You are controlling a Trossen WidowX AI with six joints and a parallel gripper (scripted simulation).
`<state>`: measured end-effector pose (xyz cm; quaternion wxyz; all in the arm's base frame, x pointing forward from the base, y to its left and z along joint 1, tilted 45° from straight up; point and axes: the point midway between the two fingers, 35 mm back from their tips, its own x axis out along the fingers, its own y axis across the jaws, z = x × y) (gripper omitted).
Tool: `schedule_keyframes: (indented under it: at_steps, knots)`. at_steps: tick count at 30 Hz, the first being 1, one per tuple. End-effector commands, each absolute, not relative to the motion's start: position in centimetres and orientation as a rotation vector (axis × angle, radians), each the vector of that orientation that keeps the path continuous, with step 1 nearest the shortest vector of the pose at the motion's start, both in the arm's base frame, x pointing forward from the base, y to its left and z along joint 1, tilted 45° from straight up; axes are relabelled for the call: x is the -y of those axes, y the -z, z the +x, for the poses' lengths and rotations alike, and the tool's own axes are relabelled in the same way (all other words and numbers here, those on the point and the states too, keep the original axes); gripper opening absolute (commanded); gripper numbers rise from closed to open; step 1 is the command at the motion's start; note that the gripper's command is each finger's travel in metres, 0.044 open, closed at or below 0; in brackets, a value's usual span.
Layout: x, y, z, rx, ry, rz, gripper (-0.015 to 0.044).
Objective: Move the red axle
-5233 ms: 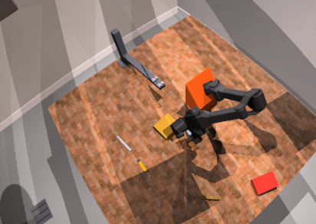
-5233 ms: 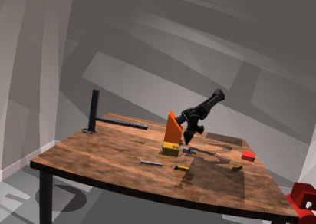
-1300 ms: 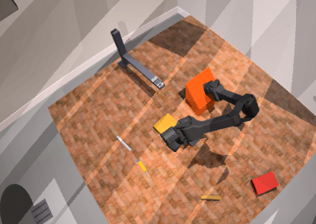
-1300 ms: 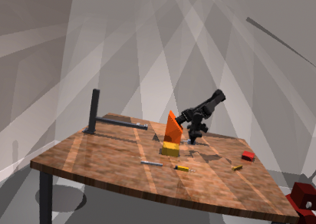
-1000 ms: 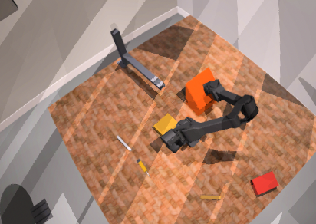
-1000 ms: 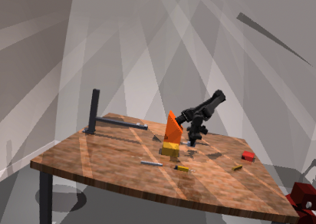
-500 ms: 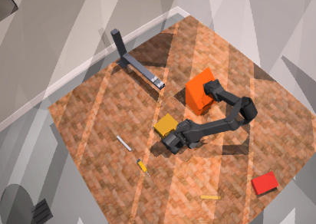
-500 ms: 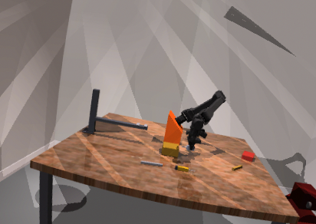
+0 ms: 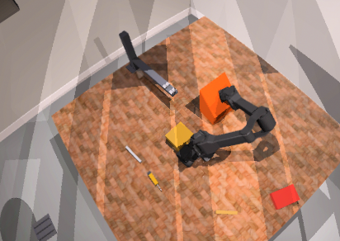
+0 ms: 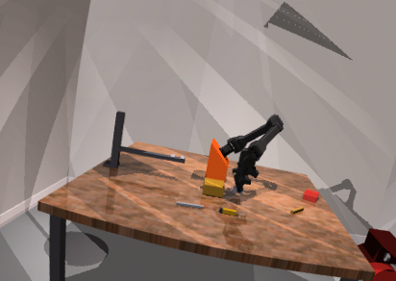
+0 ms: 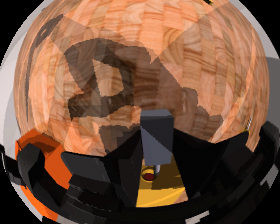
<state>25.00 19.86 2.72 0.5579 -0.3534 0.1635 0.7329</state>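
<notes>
"So, what does the claw (image 9: pixel 204 152) (image 10: pixel 238 185) (image 11: pixel 155 132) have?"

"From my end, it's clenched on a blue-grey piece (image 11: pixel 157 135) with a pale pin (image 11: pixel 157 169) showing below it."

"And the red axle (image 11: pixel 149 177)?"

"I make out dark red inside the round hole of the yellow beam (image 9: pixel 179 135) (image 10: pixel 213 188) (image 11: pixel 161 196), so I read that as the axle, sitting in there. The pin shows right by the hole in my wrist view; whether they touch, I can't tell."

"Where's the bracket (image 9: pixel 153 72) (image 10: pixel 149 154)?"

"Well apart from the beam, a dark upright with a long arm. The V-blocks (image 9: pixel 169 87) (image 10: pixel 177 156) are at its far end, and I see no axle in them."

"Anything else on the tabletop (image 9: pixel 136 196) (image 10: pixel 144 214) (image 11: pixel 191 30)?"

"I've got a tall orange block (image 9: pixel 213 98) (image 10: pixel 216 163) (image 11: pixel 51 162) by the arm's mount, a grey rod (image 9: pixel 133 154) (image 10: pixel 189 205) near a yellow-handled screwdriver (image 9: pixel 153 178) (image 10: pixel 228 212), a yellow strip (image 9: pixel 226 212) (image 10: pixel 297 210), and a red block (image 9: pixel 285 196) (image 10: pixel 310 195) towards one side."
</notes>
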Motion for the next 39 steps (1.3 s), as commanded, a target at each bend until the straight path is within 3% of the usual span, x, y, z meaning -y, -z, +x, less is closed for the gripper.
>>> schedule_keyframes:
  at_steps: [1,39]
  knots:
    - [-20.3,-2.1,24.7,-0.396,-1.732,-0.831,0.0]
    - [-17.1,1.4,25.9,-0.397,-1.731,-0.832,0.0]
